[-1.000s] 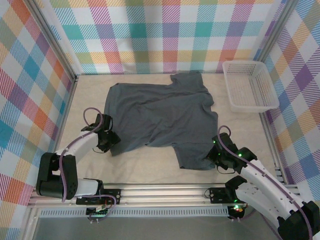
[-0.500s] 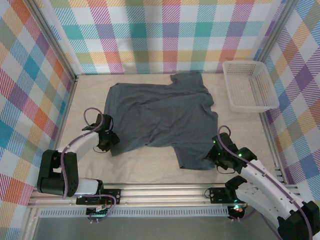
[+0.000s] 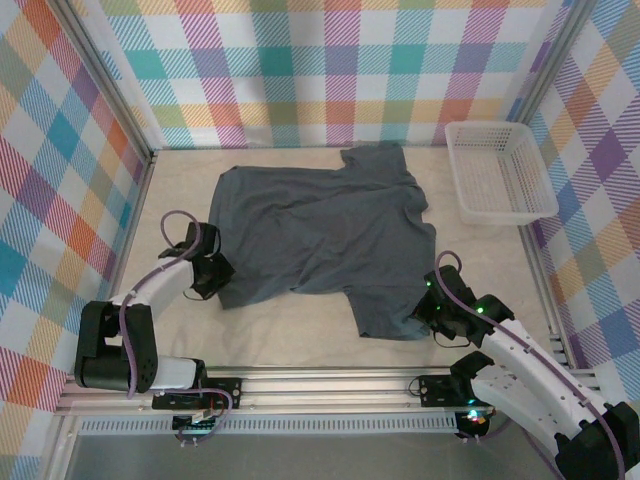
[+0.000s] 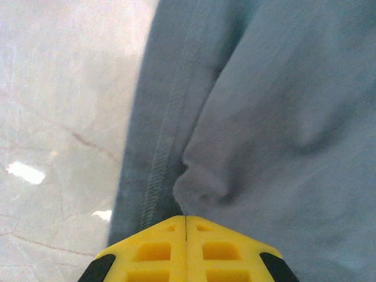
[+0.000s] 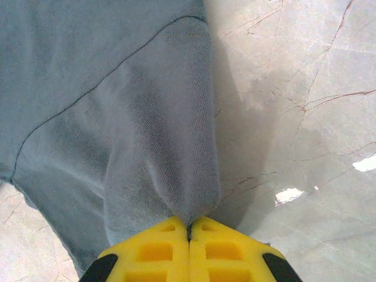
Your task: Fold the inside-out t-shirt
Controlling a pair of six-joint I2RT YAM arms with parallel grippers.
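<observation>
Pale stone-patterned table [image 3: 290, 335] carries the inside-out t-shirt [image 3: 320, 235], spread mostly flat at its middle. Your left gripper [image 4: 185, 218] has just gone from half open to fully closed, and it now pinches a puckered fold beside the stitched hem at the shirt's near-left corner. Your right gripper [image 5: 189, 224] stays clamped tight on the near-right flap, which looks like a sleeve. With both near corners held, you seem to be tugging the left edge outward to straighten it. A white basket [image 3: 500, 170] sits well apart, far right.
</observation>
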